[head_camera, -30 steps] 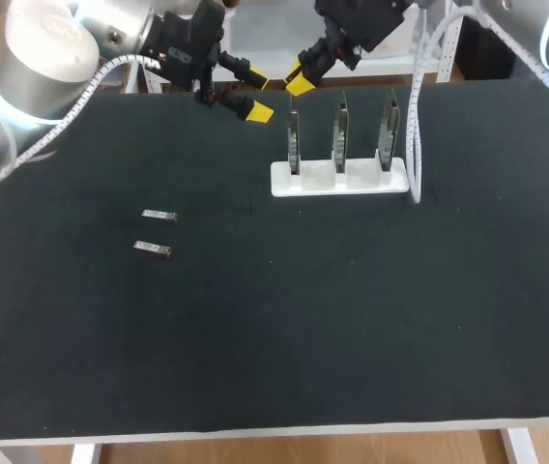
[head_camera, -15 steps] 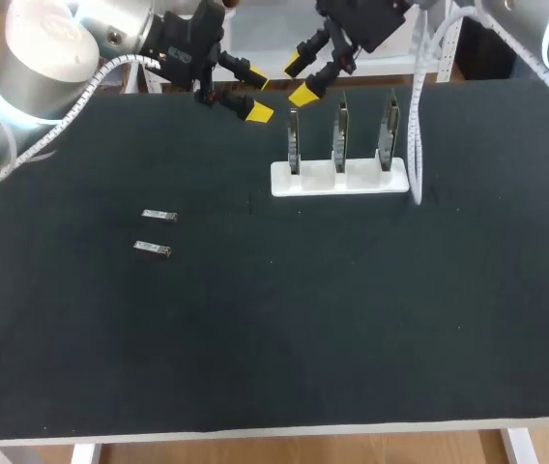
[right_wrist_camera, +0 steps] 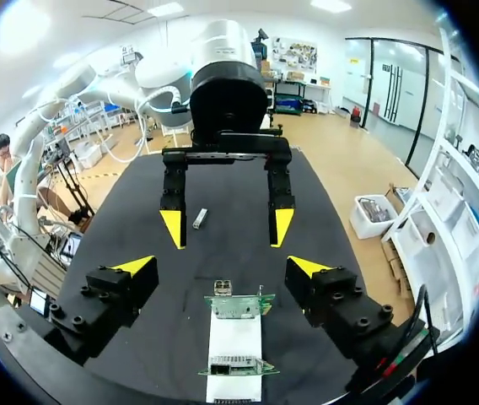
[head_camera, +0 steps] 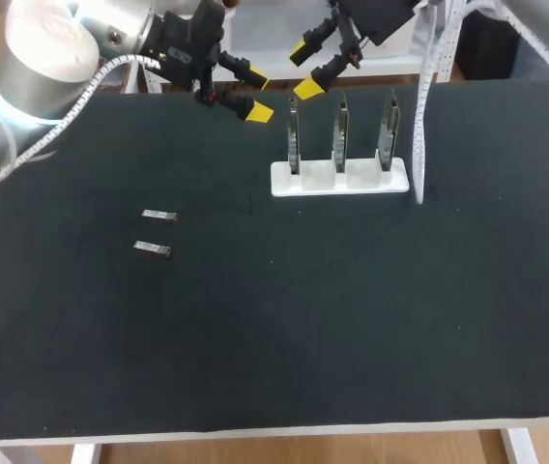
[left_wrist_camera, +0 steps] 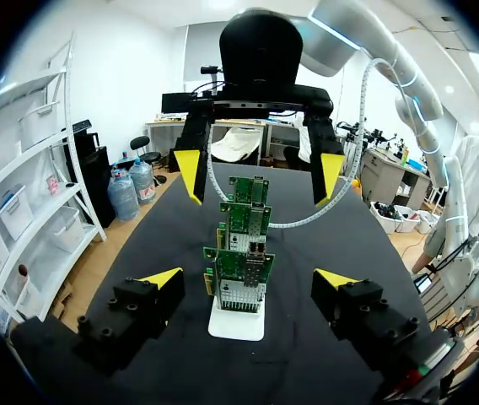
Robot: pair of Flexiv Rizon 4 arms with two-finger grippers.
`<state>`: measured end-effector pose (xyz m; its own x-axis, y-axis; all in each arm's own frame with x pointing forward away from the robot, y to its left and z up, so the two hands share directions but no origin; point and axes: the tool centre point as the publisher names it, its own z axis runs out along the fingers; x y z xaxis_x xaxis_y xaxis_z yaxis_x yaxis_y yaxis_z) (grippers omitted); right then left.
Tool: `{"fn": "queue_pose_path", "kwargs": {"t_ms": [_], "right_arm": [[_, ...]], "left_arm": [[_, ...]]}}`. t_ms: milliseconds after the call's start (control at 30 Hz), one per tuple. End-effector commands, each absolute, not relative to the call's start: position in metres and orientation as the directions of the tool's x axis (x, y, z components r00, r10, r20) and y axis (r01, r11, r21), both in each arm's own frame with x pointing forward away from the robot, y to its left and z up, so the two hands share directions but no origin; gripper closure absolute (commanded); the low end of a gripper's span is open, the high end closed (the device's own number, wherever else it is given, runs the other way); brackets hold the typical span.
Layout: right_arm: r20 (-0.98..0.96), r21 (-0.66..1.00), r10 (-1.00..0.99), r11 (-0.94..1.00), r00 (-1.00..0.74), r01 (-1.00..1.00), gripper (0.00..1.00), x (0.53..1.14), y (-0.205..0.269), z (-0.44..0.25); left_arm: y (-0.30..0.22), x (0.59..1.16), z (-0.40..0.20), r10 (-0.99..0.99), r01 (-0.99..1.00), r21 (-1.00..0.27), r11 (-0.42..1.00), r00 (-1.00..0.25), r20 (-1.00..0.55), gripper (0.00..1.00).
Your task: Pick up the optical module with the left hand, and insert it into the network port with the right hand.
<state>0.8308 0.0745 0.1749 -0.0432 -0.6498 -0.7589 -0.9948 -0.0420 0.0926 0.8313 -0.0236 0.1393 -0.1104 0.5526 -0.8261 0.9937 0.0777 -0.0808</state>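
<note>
Left gripper hovering wide open, empty, over the table's far edge | right gripper facing it, fingers spread wide | optical module and second module lying flat, well apart from both grippers, long axes running left-right.

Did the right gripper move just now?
Yes. The right gripper has pulled back, away from the white stand, and its fingers have spread wider.

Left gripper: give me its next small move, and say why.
Probably bring the left gripper down and to the front-left toward the farther optical module. The gripper hangs open and empty near the far edge of the table, and that module lies untouched.
</note>
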Motion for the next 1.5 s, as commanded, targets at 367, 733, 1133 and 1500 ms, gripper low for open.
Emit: {"fn": "queue_pose_path", "kwargs": {"t_ms": [367,733,1133,1500], "right_arm": [[-0.773,0.336,-0.634,-0.359,-0.037,-0.871,0.0,0.832,0.063,0.17],[-0.768,0.31,-0.64,-0.352,-0.015,-0.883,1.0,0.832,0.062,0.172],[-0.766,0.304,-0.643,-0.361,-0.001,-0.882,1.0,0.829,0.066,0.171],[-0.768,0.304,-0.641,-0.365,0.001,-0.88,1.0,0.83,0.073,0.167]], "left_arm": [[-0.024,0.833,0.139,0.555,0.994,-0.082,0.075,-0.11,-0.825,0.0],[-0.024,0.833,0.139,0.555,0.994,-0.082,0.075,-0.11,-0.825,0.0],[-0.024,0.833,0.139,0.555,0.994,-0.082,0.075,-0.11,-0.825,0.0],[-0.024,0.833,0.139,0.555,0.994,-0.082,0.075,-0.11,-0.825,0.0]]}}
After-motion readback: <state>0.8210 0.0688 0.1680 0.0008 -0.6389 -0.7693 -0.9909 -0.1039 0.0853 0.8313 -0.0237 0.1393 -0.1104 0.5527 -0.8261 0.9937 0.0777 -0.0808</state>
